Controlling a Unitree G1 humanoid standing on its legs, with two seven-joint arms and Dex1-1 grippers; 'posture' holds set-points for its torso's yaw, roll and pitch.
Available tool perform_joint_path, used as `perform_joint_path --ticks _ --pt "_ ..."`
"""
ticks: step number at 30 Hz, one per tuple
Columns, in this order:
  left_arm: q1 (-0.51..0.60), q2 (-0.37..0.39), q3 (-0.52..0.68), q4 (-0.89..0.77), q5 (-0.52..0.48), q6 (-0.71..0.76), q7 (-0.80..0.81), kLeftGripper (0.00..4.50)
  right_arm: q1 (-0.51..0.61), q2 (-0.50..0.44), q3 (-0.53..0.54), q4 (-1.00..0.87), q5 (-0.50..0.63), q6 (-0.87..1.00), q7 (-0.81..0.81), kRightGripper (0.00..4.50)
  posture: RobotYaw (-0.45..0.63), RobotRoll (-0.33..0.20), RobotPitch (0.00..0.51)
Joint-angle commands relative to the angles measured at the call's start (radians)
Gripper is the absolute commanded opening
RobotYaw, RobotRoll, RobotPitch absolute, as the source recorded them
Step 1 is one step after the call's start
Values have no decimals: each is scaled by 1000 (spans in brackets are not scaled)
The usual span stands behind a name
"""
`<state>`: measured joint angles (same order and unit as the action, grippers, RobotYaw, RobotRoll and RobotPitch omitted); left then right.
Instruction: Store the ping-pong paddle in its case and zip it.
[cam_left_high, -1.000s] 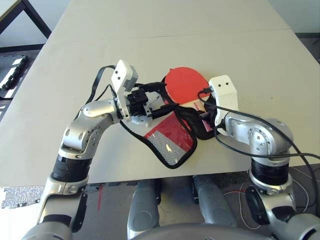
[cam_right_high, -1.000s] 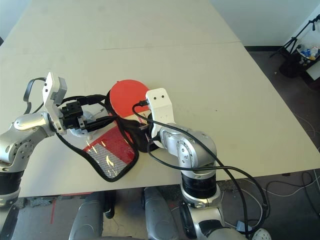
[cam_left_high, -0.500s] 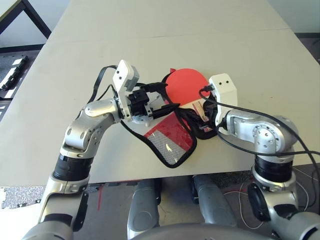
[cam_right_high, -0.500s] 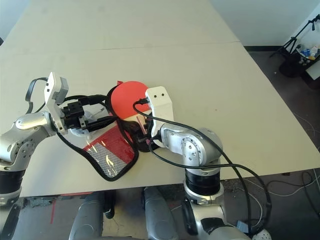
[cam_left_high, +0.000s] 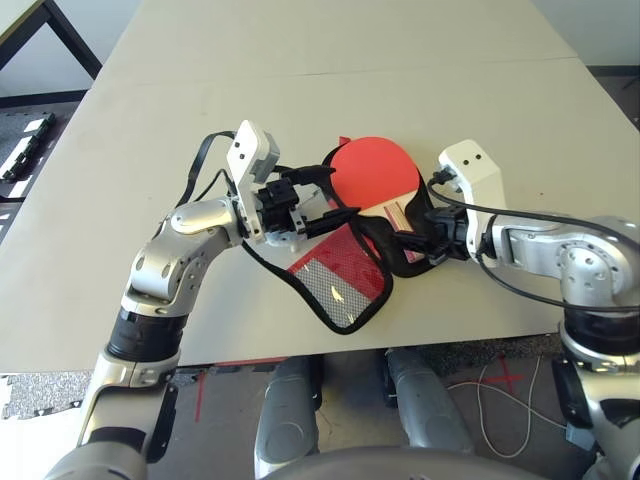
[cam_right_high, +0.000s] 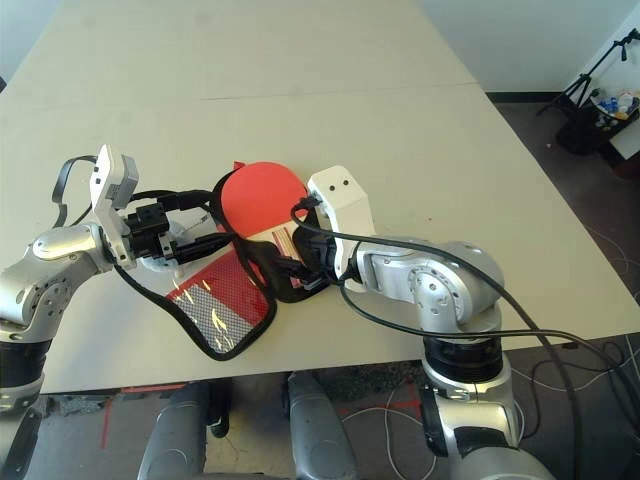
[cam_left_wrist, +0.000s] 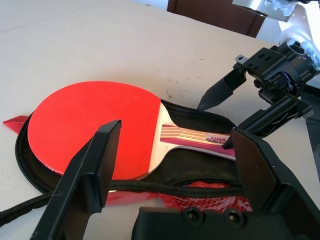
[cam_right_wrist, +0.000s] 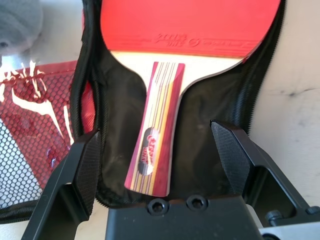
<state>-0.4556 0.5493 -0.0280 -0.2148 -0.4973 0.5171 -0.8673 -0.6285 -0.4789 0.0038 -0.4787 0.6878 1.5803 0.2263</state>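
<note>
The ping-pong paddle (cam_right_wrist: 190, 25) lies in the black-lined half of the red case (cam_left_high: 345, 285), on the bench (cam_left_high: 200, 90); the case is open, with its mesh pocket half spread beside the paddle. The right tool (cam_right_wrist: 155, 131) stands wide open above the lining, one finger on each side of the striped handle (cam_right_wrist: 162, 105), and it grips nothing. The left tool (cam_left_high: 343, 193) is also wide open and appears to have hold of nothing; a black cord-like edge (cam_left_wrist: 150, 187) passes between its fingers in the left wrist view.

The step in hand, I judge, is the seating of the paddle before closing. To do it well, the right tool should press or nudge the handle gently, so that the whole red blade sits inside the zipper rim (cam_right_wrist: 257, 95); at the far side the blade seems to reach over it. After this, the left tool could take the mesh half by its border and fold it over flat, keeping the grey charm (cam_right_wrist: 20, 25) out of the zipper way.

About writing: the handle has a dark oval label (cam_right_wrist: 149, 150) with pale letters, which I cannot read safely. The rubber carries raised characters and a small round mark (cam_right_wrist: 194, 42) near the handle, also not readable.
</note>
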Motion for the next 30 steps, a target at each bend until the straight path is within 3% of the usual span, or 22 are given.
perform_joint_path --ticks 1,12,15,24,30 --pt "0 -1 -17 6 12 -3 -6 4500 3 22 10 25 -19 34 -11 4473 -81 0 210" --pt "7 -1 -12 -4 12 2 -2 4500 9 134 65 108 -138 27 -78 4473 -67 0 218" --pt "6 -2 -11 -6 12 3 1 4500 9 134 85 121 -169 10 -76 3980 -65 0 220" --pt "9 -3 -14 -8 11 2 0 4500 15 105 105 88 -188 -6 -23 1275 -74 0 215" --pt "5 -7 -20 -4 12 1 -6 4500 34 77 116 46 -187 -21 16 1177 -80 0 212"
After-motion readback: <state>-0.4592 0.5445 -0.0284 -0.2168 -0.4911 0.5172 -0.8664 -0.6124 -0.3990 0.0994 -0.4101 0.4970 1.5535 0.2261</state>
